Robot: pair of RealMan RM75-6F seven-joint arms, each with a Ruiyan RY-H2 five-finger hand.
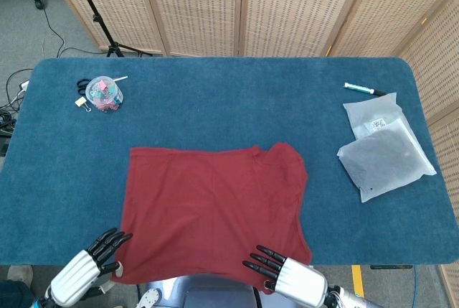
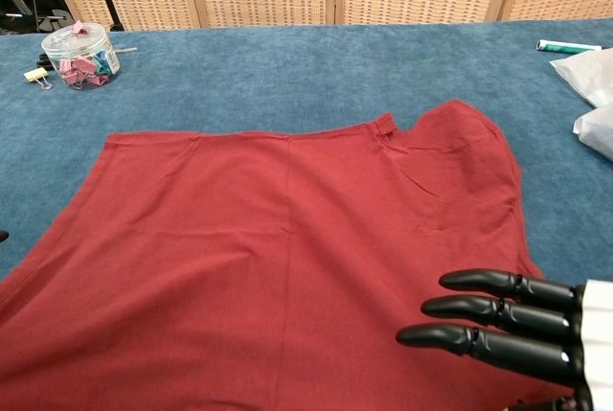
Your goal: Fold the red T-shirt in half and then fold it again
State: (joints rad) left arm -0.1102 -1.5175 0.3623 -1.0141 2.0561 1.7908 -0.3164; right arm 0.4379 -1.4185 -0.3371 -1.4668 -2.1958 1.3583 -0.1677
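The red T-shirt [image 1: 211,207] lies spread flat on the blue table [image 1: 215,107], collar toward the right, and its near edge hangs over the table's front edge. My left hand [image 1: 86,268] holds the shirt's near-left corner at the front edge. My right hand [image 1: 287,278] holds the near-right corner, its dark fingers stretched out over the cloth. In the chest view the T-shirt [image 2: 268,239] fills the foreground and the right hand [image 2: 517,330] sits at the bottom right. The left hand is almost wholly out of that view.
A clear tub of coloured clips [image 1: 104,94] stands at the far left with a loose binder clip [image 1: 82,103] beside it. A marker pen [image 1: 364,90] and two plastic bags [image 1: 384,148] lie at the right. Folding screens stand behind the table.
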